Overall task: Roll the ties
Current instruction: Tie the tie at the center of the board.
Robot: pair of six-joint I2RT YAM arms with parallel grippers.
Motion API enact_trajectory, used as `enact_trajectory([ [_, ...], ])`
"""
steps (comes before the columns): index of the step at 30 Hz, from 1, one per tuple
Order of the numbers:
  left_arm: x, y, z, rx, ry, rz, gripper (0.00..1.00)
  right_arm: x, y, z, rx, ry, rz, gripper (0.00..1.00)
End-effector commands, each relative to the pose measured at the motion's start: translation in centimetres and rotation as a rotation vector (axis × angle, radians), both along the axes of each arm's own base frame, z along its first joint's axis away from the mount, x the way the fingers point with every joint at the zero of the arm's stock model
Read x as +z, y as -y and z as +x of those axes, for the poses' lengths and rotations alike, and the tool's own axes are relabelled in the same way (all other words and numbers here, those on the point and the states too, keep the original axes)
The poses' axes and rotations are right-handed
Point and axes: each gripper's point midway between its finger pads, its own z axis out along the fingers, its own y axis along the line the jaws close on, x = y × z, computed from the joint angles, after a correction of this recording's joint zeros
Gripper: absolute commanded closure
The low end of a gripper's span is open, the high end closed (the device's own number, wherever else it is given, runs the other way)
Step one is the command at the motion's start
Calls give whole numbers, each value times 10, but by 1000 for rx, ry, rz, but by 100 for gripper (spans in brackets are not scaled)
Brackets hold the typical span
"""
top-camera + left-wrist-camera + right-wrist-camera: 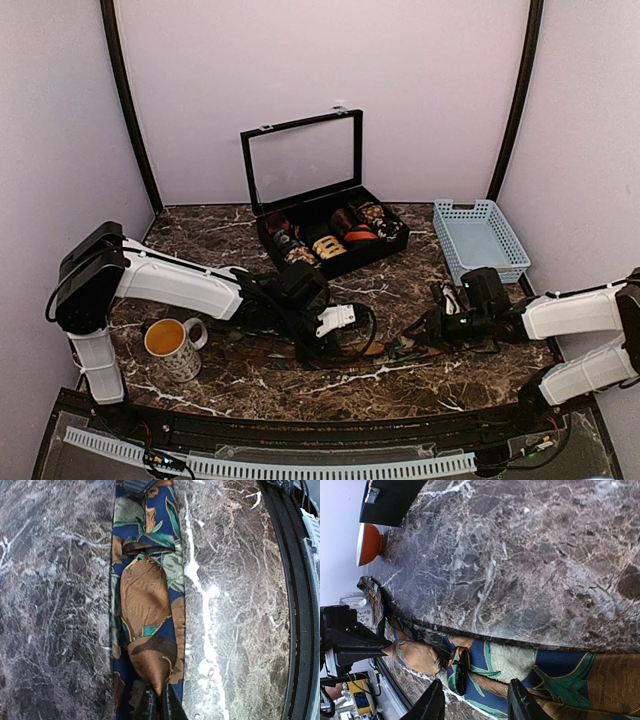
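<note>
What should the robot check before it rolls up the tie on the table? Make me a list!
1. The left end effector is shut on the tip of the tie: ok.
2. The tip is folded back over the tie: ok.
3. The right end effector is open above the tie: ok.
4. The right end effector is pressing the tie down: cannot tell.
5. The tie lies straight on the table: ok.
6. The mug stands away from the tie: ok.

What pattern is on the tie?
The tie is navy with brown and teal leaves, clearest in the left wrist view.
</note>
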Motion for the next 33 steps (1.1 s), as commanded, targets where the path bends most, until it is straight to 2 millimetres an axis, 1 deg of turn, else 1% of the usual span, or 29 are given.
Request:
enact_trajectory([
  [1, -1, 3, 0, 16, -20, 14, 100, -4, -1, -1, 16, -6, 7, 57],
  [7, -2, 9, -2, 10, -36, -3, 100, -8, -1, -2, 20, -13, 0, 57],
  [13, -1, 21, -3, -2, -49, -34, 100, -12, 0, -2, 17, -23, -1, 57],
  [18, -7, 31, -4, -14, -63, -31, 100, -12, -2, -3, 22, -27, 1, 57],
  [28, -6, 45, 1, -11, -66, -66, 100, -17, -1, -7, 25, -43, 5, 59],
  [33, -10, 53, 2, -11, -73, -75, 100, -16, -2, -6, 30, -42, 13, 60],
])
